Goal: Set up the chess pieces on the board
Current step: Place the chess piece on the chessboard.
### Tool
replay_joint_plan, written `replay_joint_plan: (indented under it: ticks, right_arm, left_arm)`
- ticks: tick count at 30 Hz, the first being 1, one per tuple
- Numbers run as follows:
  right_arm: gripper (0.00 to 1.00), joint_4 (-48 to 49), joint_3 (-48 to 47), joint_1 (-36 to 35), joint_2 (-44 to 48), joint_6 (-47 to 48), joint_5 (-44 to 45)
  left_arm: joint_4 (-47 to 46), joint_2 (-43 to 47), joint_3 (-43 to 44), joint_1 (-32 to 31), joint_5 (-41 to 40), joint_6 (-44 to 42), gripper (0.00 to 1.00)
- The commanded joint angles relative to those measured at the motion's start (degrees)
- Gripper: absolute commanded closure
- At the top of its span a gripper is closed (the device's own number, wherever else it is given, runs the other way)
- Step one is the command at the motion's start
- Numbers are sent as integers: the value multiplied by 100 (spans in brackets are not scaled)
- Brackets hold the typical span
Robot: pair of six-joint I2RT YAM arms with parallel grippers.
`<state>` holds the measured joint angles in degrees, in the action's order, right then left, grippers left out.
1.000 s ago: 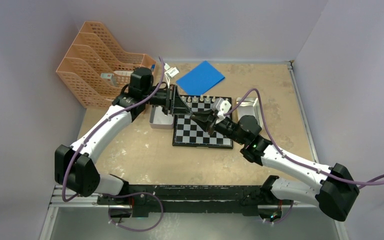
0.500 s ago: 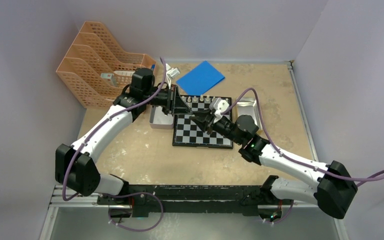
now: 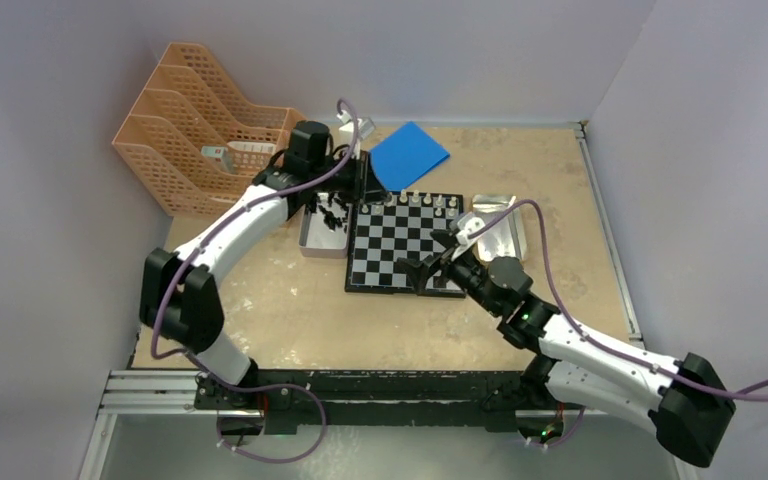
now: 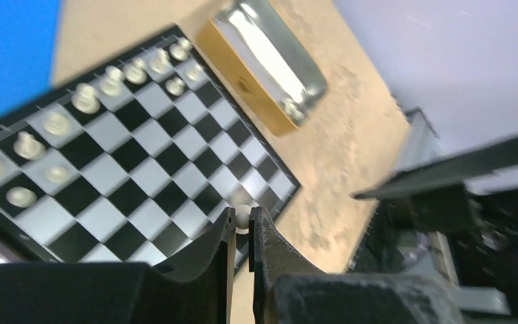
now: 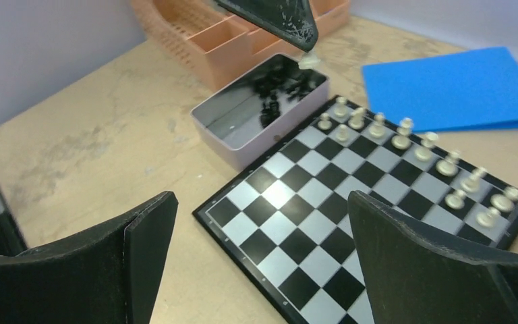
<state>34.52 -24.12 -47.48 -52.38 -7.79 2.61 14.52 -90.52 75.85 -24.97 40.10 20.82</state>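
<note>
- One cream piece [image 4: 243, 219] is pinched between my left fingers [image 4: 210, 246], which are closed tight on it. It hangs clear of the table [image 3: 290, 300] near the board's far-left corner, over the far end of the board.
- My right fingers [image 5: 141, 236] are spread wide with nothing between them, hovering over the near right part of the board [image 3: 380, 262].
- On the board, white pieces [image 3: 415, 200] stand in a row along the far edge, with a few more one rank nearer, toward both ends.
- Just beside the board's left edge sits the tin [image 5: 226, 138], with black pieces [image 5: 270, 101] jumbled inside.
- To the board's right I see a second tin [image 3: 505, 240], shiny inside.
- Beyond the board lies a blue sheet [image 3: 407, 152]; an orange rack [image 3: 190, 140] stands at the far left.
</note>
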Motion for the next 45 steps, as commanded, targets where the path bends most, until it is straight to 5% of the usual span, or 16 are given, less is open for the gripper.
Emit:
replay_joint_plan:
  ticks: [1, 6, 18, 45]
  right_arm:
    - [1, -901, -421, -14, 469, -614, 1406]
    - [1, -2029, -862, -14, 889, -1133, 2334]
    - [1, -2432, -1022, -15, 1308, -1666, 3313]
    - [1, -2574, -995, -10, 1485, -1386, 3719]
  left_arm:
    - [-158, -673, 883, -205, -1244, -501, 100]
    - [-553, -1354, 1115, -398, -2122, -794, 100]
    - [-1278, -1928, 777, -684, -2905, -1095, 100]
    - [-1963, -2582, 322, -693, -3265, -1308, 100]
